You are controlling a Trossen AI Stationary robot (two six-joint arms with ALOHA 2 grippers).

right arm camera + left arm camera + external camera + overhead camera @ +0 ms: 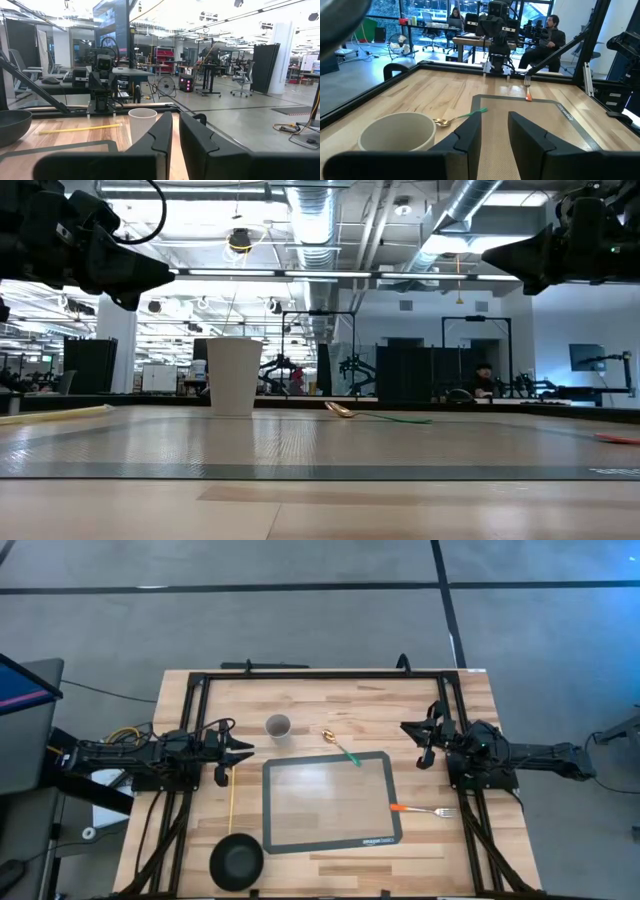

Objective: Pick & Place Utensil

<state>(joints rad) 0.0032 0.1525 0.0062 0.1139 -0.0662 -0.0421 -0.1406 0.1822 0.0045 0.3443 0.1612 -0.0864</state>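
A spoon (341,745) with a gold bowl and a green handle lies flat on the table at the far edge of the grey mat (330,802); it also shows in the left wrist view (457,118). A fork (425,810) with an orange handle lies at the mat's right edge. A white cup (278,726) stands upright left of the spoon. My left gripper (245,752) hovers above the table's left side, narrowly open, holding nothing. My right gripper (408,730) hovers above the right side, its fingers almost together, holding nothing.
A black bowl lies at the near edge, left of centre, with a separate long yellow stick beyond it. A black frame (320,675) borders the table. People sit at desks in the room beyond.
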